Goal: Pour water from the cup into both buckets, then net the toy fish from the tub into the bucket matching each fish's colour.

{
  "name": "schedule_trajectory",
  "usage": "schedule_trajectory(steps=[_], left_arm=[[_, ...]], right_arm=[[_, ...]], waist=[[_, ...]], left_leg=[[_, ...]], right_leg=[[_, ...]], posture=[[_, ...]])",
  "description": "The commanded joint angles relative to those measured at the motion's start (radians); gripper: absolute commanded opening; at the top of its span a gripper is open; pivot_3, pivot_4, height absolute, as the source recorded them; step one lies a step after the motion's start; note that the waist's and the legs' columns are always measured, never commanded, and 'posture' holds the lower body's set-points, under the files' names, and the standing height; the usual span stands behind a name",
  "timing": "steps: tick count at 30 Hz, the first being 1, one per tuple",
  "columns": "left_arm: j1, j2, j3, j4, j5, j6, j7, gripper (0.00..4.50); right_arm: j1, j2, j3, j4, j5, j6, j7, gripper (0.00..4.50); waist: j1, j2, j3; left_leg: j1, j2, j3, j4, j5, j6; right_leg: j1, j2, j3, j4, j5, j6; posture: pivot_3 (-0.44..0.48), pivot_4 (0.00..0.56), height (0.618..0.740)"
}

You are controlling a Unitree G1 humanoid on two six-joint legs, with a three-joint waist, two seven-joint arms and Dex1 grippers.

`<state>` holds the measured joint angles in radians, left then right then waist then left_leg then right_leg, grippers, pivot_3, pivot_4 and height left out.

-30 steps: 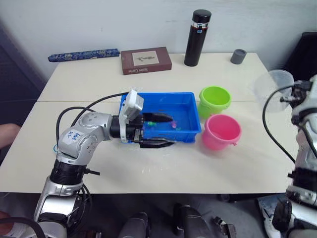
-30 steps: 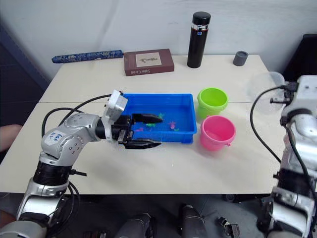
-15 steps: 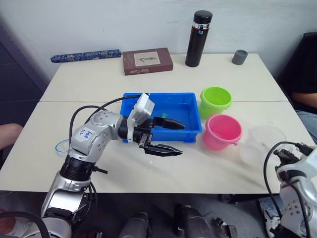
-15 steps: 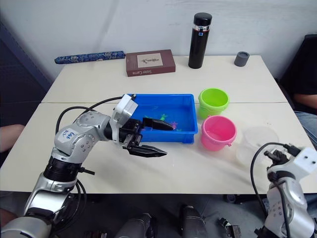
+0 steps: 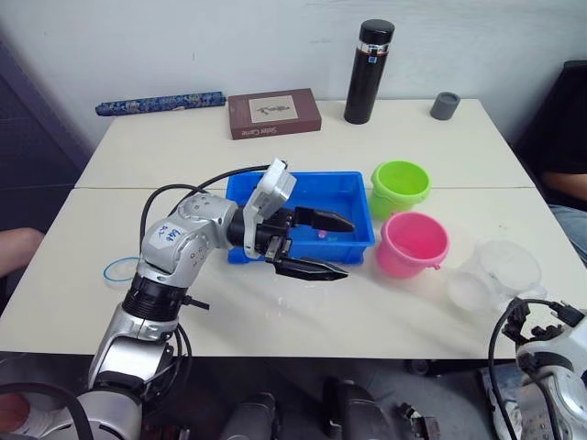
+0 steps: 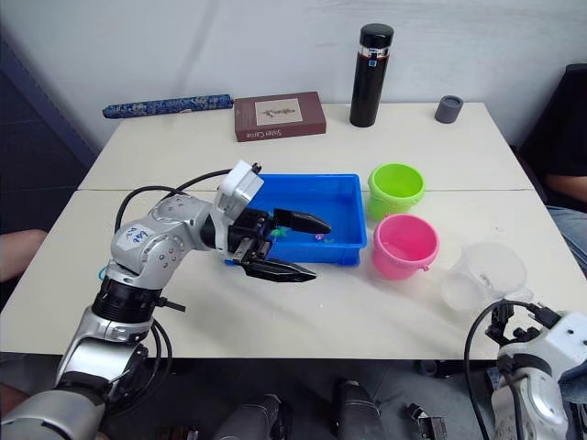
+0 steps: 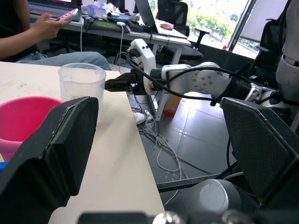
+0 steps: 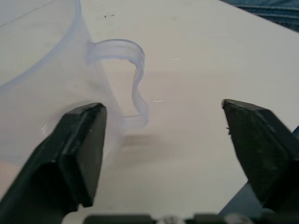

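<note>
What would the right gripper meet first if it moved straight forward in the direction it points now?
Most likely the handle of the cup. In the right wrist view it stands between the open fingers of the right gripper, with bare table behind. How far ahead it is, I cannot tell.

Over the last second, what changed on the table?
The wide clear plastic measuring cup came down from mid-air at the right table edge and now stands on the table beside the pink bucket; the right gripper has let it go, fingers open at its handle. The open left gripper shifted towards the buckets along the blue tub's near edge. Tub and buckets stayed put.
</note>
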<state>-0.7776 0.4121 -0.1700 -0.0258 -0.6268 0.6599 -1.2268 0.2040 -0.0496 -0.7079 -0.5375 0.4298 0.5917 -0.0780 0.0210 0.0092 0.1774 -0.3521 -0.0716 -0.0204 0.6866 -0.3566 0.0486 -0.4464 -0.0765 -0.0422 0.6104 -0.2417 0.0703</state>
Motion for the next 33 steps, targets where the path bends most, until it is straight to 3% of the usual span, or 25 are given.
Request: schedule_trajectory(steps=[1,4,8,11,14,16,20,24,29,33], left_arm=[[-0.016,-0.004,0.011,0.000,-0.001,-0.015,-0.009,4.50],[0.008,0.009,0.026,0.007,0.012,-0.026,0.007,4.50],[0.078,0.051,0.070,-0.010,0.029,-0.028,0.068,4.50],[0.144,0.075,0.121,-0.042,0.027,-0.020,0.140,4.50],[0.257,0.111,0.211,-0.100,0.023,-0.001,0.241,4.50],[0.357,0.148,0.274,-0.152,0.030,0.016,0.301,4.50],[0.561,0.222,0.438,-0.250,0.006,0.073,0.405,4.50],[0.833,0.256,0.674,-0.339,0.000,0.081,0.465,4.50],[1.145,0.226,0.901,-0.374,0.031,0.019,0.471,4.50],[1.271,0.216,0.977,-0.332,0.062,-0.045,0.464,4.50]], right_arm=[[0.095,-0.048,0.033,-0.157,-0.023,0.020,0.017,4.43],[0.199,-0.157,0.029,-0.301,0.026,0.096,0.097,4.43],[0.201,-0.411,-0.150,-0.373,0.374,0.189,0.271,4.43],[0.150,-0.653,-0.193,-0.357,0.637,0.237,0.401,4.43],[-0.021,-0.861,-0.060,-0.261,0.735,0.260,0.506,4.43],[-0.183,-0.918,0.089,-0.170,0.731,0.249,0.562,4.43],[-0.464,-0.920,0.373,-0.030,0.626,0.210,0.705,4.43],[-0.690,-0.840,0.629,0.105,0.469,0.141,0.856,4.43],[-0.806,-0.758,0.782,0.204,0.349,0.074,1.002,4.43],[-0.841,-0.704,0.819,0.238,0.300,0.053,1.046,4.43]], waist=[[0.000,0.000,0.000],[0.001,0.001,0.000],[-0.003,0.000,0.000],[-0.003,-0.002,0.002],[-0.007,-0.005,0.003],[-0.008,-0.010,0.003],[-0.012,-0.013,0.004],[-0.002,-0.013,0.004],[0.009,-0.014,0.004],[0.010,-0.014,0.004]], left_leg=[[0.000,0.000,0.000,0.000,0.000,0.000],[0.000,0.000,0.001,0.000,0.000,0.000],[0.001,0.000,0.002,-0.001,0.000,0.001],[0.002,0.002,0.002,-0.001,-0.001,0.001],[0.002,0.002,0.002,-0.001,-0.001,0.002],[0.002,0.004,0.002,-0.001,-0.001,0.002],[0.000,0.004,0.001,-0.002,-0.001,0.002],[-0.001,0.004,0.001,-0.002,-0.002,0.003],[-0.003,0.004,0.000,-0.002,-0.005,0.005],[-0.004,0.003,-0.001,-0.002,-0.007,0.008]], right_leg=[[0.000,0.000,0.000,0.000,0.000,0.000],[0.000,0.000,0.001,-0.001,0.000,0.000],[0.000,0.000,0.002,-0.004,0.000,0.001],[0.001,0.001,0.002,-0.004,0.000,0.001],[0.001,0.001,0.001,-0.004,0.000,0.000],[0.001,0.002,0.001,-0.005,0.000,0.000],[0.001,0.001,0.000,-0.008,0.000,0.000],[0.000,0.000,-0.002,-0.012,0.000,0.000],[0.001,0.000,-0.004,-0.018,0.000,0.000],[0.002,-0.001,-0.004,-0.020,0.000,0.000]], posture=[[0.000,0.150,0.740],[0.000,0.150,0.740],[0.000,0.150,0.740],[0.000,0.150,0.740],[0.000,0.150,0.740],[0.000,0.150,0.740],[0.000,0.150,0.740],[0.000,0.150,0.740],[0.000,0.150,0.740],[0.000,0.150,0.740]])
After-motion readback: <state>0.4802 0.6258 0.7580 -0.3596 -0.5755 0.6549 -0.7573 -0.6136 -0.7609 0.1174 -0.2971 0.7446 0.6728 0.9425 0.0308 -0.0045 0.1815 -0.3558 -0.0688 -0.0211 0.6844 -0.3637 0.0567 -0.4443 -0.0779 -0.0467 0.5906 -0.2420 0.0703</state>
